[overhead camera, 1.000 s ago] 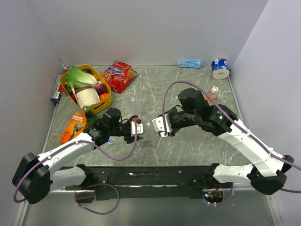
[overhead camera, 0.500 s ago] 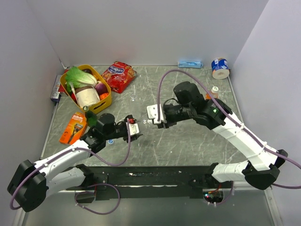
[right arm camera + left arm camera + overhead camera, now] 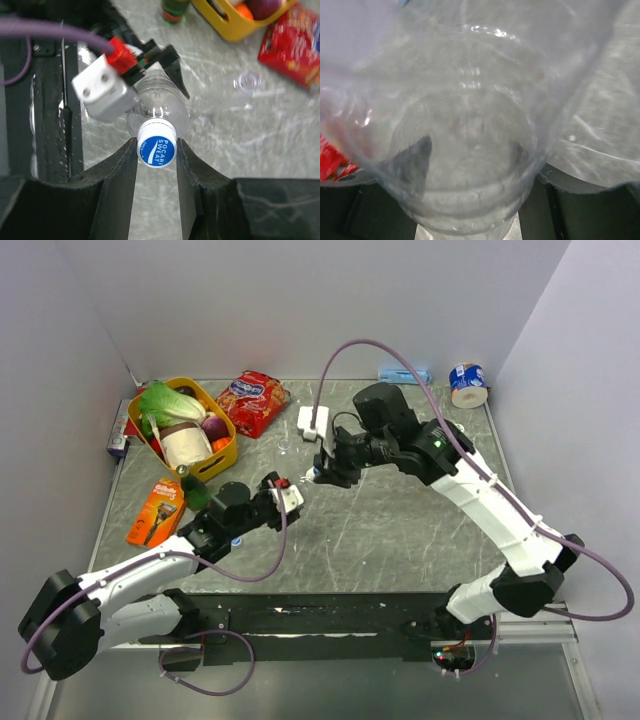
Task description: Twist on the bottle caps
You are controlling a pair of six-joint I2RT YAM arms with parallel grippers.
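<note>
In the right wrist view a blue-and-white bottle cap (image 3: 156, 150) sits on the neck of a clear bottle (image 3: 157, 112), and my right gripper (image 3: 156, 146) is shut on the cap from both sides. My left gripper (image 3: 150, 65) is shut on that bottle's body lower down. From the top, the bottle (image 3: 303, 484) is held tilted above mid-table between my left gripper (image 3: 287, 496) and my right gripper (image 3: 320, 473). The left wrist view is filled by the see-through bottle (image 3: 465, 150). A second clear bottle (image 3: 285, 447) stands open-necked behind.
A yellow basket (image 3: 228, 455) of groceries stands at the far left beside a red packet (image 3: 252, 400). A dark green bottle (image 3: 190, 487) and an orange pack (image 3: 155, 508) lie near the left arm. A paper roll (image 3: 468, 383) is at the far right.
My right gripper has swung left and farther from the bases, its wrist turning. My left gripper has moved toward it with the clear bottle. Both grips stay closed.
</note>
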